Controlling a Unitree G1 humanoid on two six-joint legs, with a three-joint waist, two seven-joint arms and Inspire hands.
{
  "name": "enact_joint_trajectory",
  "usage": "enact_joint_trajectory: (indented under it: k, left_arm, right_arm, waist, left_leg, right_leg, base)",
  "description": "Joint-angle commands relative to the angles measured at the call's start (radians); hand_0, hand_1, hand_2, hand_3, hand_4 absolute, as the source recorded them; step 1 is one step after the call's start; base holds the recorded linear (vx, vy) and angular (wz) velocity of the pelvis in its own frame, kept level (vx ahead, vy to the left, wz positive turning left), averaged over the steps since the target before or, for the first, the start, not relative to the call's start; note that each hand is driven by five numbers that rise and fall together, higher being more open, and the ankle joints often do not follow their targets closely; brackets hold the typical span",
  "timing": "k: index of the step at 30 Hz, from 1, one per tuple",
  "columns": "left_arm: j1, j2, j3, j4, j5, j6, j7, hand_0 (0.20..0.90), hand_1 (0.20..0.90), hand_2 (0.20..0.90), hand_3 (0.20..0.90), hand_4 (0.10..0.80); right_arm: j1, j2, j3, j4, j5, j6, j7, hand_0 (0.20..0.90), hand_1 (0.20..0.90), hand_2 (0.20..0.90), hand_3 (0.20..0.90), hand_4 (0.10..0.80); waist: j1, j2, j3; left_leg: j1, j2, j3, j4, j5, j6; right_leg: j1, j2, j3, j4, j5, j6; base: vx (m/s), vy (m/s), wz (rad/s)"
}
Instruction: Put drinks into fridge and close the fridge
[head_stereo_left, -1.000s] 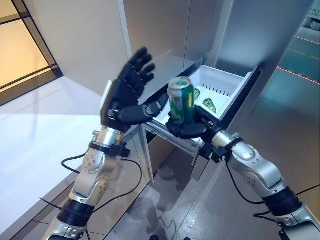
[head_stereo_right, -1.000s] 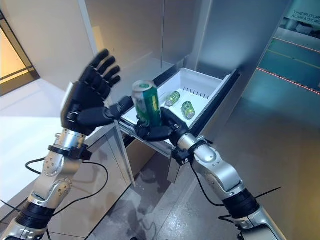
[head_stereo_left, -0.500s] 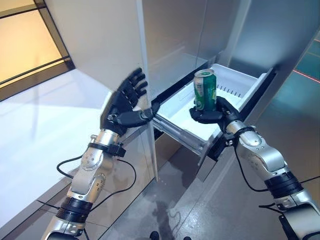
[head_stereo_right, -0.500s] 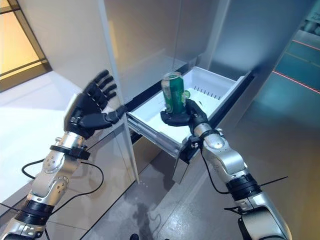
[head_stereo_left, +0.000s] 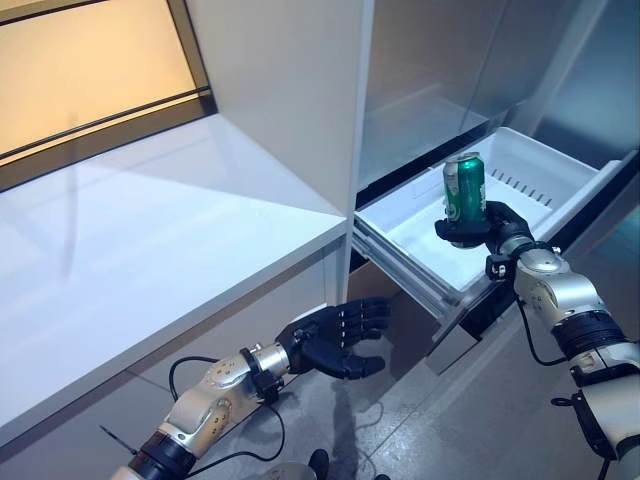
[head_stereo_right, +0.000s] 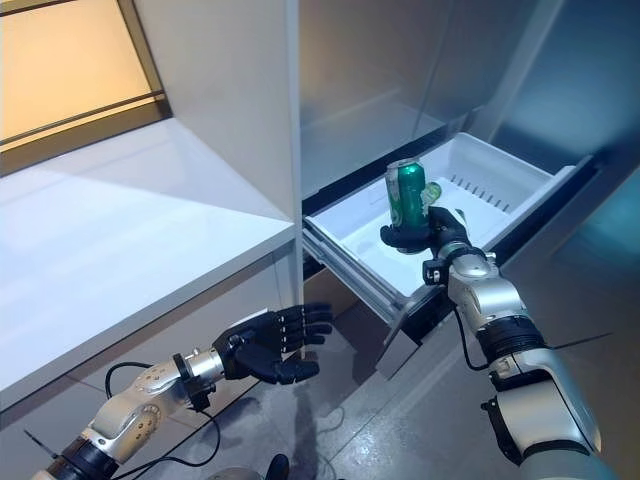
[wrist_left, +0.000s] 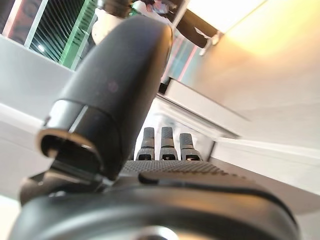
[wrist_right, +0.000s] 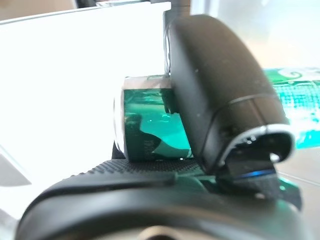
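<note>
Right hand, can over drawer

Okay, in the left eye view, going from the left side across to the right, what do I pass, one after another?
White counter → left hand, open, low beside the cabinet → green can held upright over the open white drawer → right hand gripping the can's base.

L hand low, fingers spread; R hand raised, fingers curled
</note>
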Motion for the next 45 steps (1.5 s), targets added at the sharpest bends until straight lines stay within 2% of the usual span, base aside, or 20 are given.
enact_joint_trajectory:
  k: [1,8,10,15,17,23,31,39,40,41,45]
  left_arm:
    - [0.010,0.023,-0.032,-0.090,-0.036,-0.028,-0.066,0.900,0.900,0.900,0.900,0.800]
    - [0.039,0.060,-0.074,0.060,0.131,-0.046,0.025,0.900,0.900,0.900,0.900,0.800]
    - [0.041,0.067,-0.074,0.102,0.140,-0.029,0.042,0.900,0.900,0.900,0.900,0.800]
    - [0.045,0.073,-0.046,0.313,0.152,-0.067,0.120,0.900,0.900,0.900,0.900,0.800]
    - [0.049,0.053,-0.025,0.417,0.179,-0.091,0.173,0.900,0.900,0.900,0.900,0.800]
    - [0.086,-0.016,0.066,0.650,0.254,-0.164,0.215,0.900,0.900,0.900,0.900,0.800]
    - [0.093,-0.051,0.133,0.798,0.291,-0.176,0.208,0.900,0.900,0.900,0.900,0.800]
    - [0.082,-0.047,0.155,0.817,0.307,-0.175,0.193,0.900,0.900,0.900,0.900,0.800]
    - [0.081,-0.046,0.156,0.815,0.310,-0.174,0.193,0.900,0.900,0.900,0.900,0.800]
    - [0.079,-0.048,0.156,0.817,0.314,-0.175,0.192,0.900,0.900,0.900,0.900,0.800]
    - [0.076,-0.046,0.164,0.815,0.339,-0.174,0.182,0.900,0.900,0.900,0.900,0.800]
  right_arm:
    - [-0.266,-0.152,0.028,0.005,-0.052,-0.159,0.025,0.300,0.300,0.300,0.200,0.100]
    - [-0.247,-0.195,0.064,0.141,-0.191,-0.070,0.159,0.300,0.300,0.300,0.200,0.100]
    - [-0.250,-0.205,0.063,0.168,-0.216,-0.059,0.177,0.300,0.300,0.300,0.200,0.100]
    - [-0.292,-0.245,0.081,0.256,-0.310,-0.026,0.216,0.300,0.300,0.300,0.200,0.100]
    - [-0.319,-0.267,0.101,0.289,-0.386,0.005,0.246,0.300,0.300,0.300,0.200,0.100]
    - [-0.342,-0.310,0.144,0.333,-0.521,0.074,0.315,0.300,0.300,0.300,0.200,0.100]
    - [-0.390,-0.313,0.167,0.402,-0.565,0.110,0.371,0.300,0.300,0.300,0.200,0.100]
    - [-0.411,-0.299,0.188,0.426,-0.645,0.166,0.466,0.300,0.300,0.300,0.200,0.100]
    - [-0.411,-0.297,0.190,0.429,-0.649,0.173,0.480,0.585,0.585,0.585,0.532,0.432]
    - [-0.408,-0.291,0.194,0.435,-0.645,0.192,0.499,0.900,0.900,0.900,0.900,0.800]
    - [-0.391,-0.275,0.181,0.445,-0.631,0.175,0.524,0.900,0.900,0.900,0.900,0.800]
  waist:
    - [0.029,-0.023,-0.084]
    - [0.043,-0.011,-0.047]
    - [0.046,-0.010,-0.037]
    - [0.062,-0.004,0.031]
    - [0.071,-0.004,0.062]
    - [0.086,-0.004,0.129]
    - [0.109,0.013,0.186]
    - [0.121,0.016,0.211]
    - [0.122,0.015,0.211]
    - [0.124,0.013,0.210]
    - [0.125,0.006,0.204]
  left_leg:
    - [0.008,-0.007,0.064,0.057,-0.105,-0.010]
    - [-0.025,-0.009,0.053,0.083,-0.097,-0.012]
    - [-0.039,-0.009,0.051,0.092,-0.097,-0.013]
    - [-0.102,-0.009,0.041,0.120,-0.092,-0.012]
    - [-0.134,-0.008,0.035,0.129,-0.088,-0.011]
    - [-0.192,-0.010,0.014,0.147,-0.077,-0.009]
    - [-0.255,-0.019,-0.010,0.171,-0.068,-0.007]
    - [-0.289,-0.019,-0.012,0.180,-0.058,-0.009]
    - [-0.289,-0.019,-0.012,0.180,-0.059,-0.008]
    - [-0.288,-0.020,-0.012,0.181,-0.058,-0.009]
    - [-0.276,-0.017,-0.006,0.177,-0.060,-0.010]
  right_leg:
    - [-0.062,0.025,0.009,0.088,-0.028,-0.007]
    - [-0.085,0.018,-0.002,0.104,-0.025,-0.005]
    - [-0.094,0.017,-0.002,0.107,-0.024,-0.005]
    - [-0.150,0.018,0.002,0.123,-0.020,-0.008]
    - [-0.179,0.021,0.003,0.133,-0.018,-0.012]
    - [-0.234,0.023,-0.002,0.162,-0.021,-0.023]
    - [-0.292,0.019,-0.024,0.190,-0.023,-0.034]
    - [-0.327,0.016,-0.042,0.207,-0.019,-0.036]
    - [-0.328,0.016,-0.043,0.208,-0.019,-0.036]
    - [-0.326,0.016,-0.044,0.207,-0.018,-0.036]
    - [-0.316,0.015,-0.046,0.205,-0.016,-0.035]
  base:
    - [0.041,0.011,0.28]
    - [0.045,0.008,0.15]
    - [-0.002,-0.003,0.07]
    - [-0.103,-0.032,0.13]
    - [-0.141,-0.058,0.14]
    - [-0.092,-0.030,0.16]
    - [-0.065,-0.005,0.06]
    - [-0.069,-0.004,0.03]
    - [0.000,0.000,0.00]
    - [-0.012,-0.006,0.04]
    - [-0.009,-0.005,0.08]
